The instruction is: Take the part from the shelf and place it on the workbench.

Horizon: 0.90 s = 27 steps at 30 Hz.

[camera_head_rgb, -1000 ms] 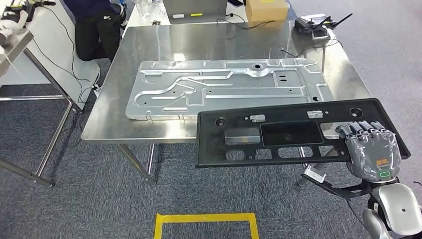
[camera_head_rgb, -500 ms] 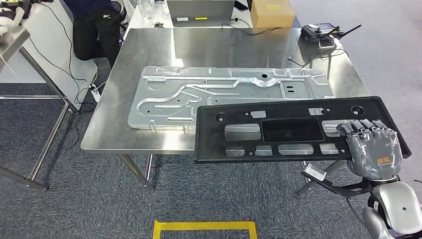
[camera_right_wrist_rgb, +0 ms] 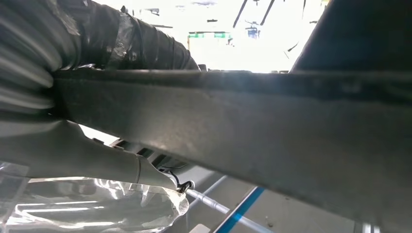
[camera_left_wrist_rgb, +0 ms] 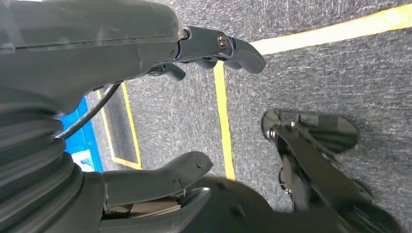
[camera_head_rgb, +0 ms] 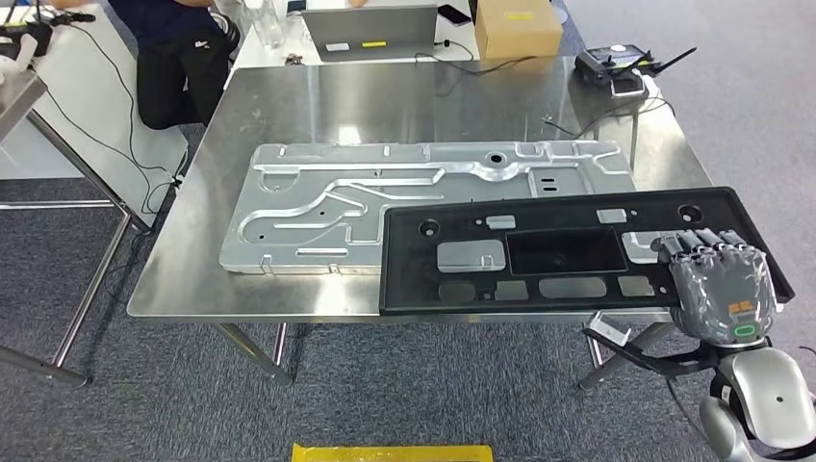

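Down at the lower right of my head view, my right hand (camera_head_rgb: 724, 289) grips the near right edge of the black panel (camera_head_rgb: 568, 252), fingers curled over its rim. I hold the panel flat above the near edge of the steel workbench (camera_head_rgb: 318, 96), overlapping the silver stamped plate (camera_head_rgb: 385, 197) lying there. My left hand (camera_left_wrist_rgb: 160, 87) hangs over grey carpet with fingers apart, holding nothing. Beyond the bench sit a laptop (camera_head_rgb: 370, 19), a cardboard box (camera_head_rgb: 518, 27), and a seated person (camera_head_rgb: 168, 48).
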Each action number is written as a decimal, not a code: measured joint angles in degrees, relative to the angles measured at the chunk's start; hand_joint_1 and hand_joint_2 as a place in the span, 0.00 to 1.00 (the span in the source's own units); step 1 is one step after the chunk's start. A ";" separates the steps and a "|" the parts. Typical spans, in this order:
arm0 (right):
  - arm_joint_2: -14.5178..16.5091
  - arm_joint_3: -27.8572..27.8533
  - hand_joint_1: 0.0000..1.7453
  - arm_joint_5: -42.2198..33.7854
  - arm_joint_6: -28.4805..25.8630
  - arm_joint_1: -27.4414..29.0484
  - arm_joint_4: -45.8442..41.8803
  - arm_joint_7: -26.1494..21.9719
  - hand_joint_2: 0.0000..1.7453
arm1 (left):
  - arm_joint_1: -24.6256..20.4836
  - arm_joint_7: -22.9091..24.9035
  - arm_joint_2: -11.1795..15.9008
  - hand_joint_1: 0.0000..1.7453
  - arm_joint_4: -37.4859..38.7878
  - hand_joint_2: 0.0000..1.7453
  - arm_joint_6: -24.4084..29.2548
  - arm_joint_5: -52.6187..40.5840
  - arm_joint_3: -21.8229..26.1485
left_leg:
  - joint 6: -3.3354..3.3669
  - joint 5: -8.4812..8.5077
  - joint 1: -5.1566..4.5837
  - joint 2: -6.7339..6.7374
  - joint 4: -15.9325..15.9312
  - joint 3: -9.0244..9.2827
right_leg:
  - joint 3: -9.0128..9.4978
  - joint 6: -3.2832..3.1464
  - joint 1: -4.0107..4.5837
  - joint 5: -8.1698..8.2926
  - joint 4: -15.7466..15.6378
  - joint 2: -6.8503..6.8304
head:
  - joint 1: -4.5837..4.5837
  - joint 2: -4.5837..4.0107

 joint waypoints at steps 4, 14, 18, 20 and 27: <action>0.19 0.00 1.00 -0.05 0.02 0.01 0.80 -0.02 1.00 | 0.36 0.00 0.04 0.00 0.01 1.00 -0.02 0.04 -0.15 | 1.18 7.21 -0.27 -0.03 -3.11 -2.13 | 2.31 -0.05 0.50 -1.65 -0.05 0.15 | 0.00 0.00; 0.48 -0.57 1.00 -0.84 0.20 -0.31 2.08 -0.09 1.00 | 0.29 -0.04 0.22 0.00 0.02 1.00 -0.04 0.24 -0.31 | 3.44 10.57 -0.33 0.12 -15.88 4.55 | 0.51 2.11 0.79 -6.26 6.33 0.00 | 0.26 0.00; 0.95 -0.68 1.00 -0.99 0.69 -0.41 3.37 -0.55 1.00 | 0.28 -0.04 0.21 0.00 0.02 1.00 -0.12 0.22 -0.40 | 3.50 8.96 -0.39 -0.01 -15.65 6.17 | -5.88 2.72 0.38 -4.92 12.73 -0.03 | 0.25 0.00; 1.24 -0.67 1.00 -0.98 0.97 -0.75 4.07 -0.83 1.00 | 0.31 -0.04 0.16 0.00 0.02 1.00 -0.16 0.18 -0.51 | 3.09 7.78 -0.34 -0.15 -15.23 7.15 | -3.94 2.75 0.13 0.37 6.11 -0.09 | 0.26 0.00; 3.22 -0.14 1.00 -0.69 1.85 -3.84 7.56 -1.29 1.00 | -0.26 -0.04 0.17 0.00 0.03 1.00 -0.19 -0.11 -1.46 | 1.00 5.25 -0.58 -0.12 -13.09 6.87 | -1.19 0.66 0.12 1.32 -0.30 0.02 | 0.19 0.00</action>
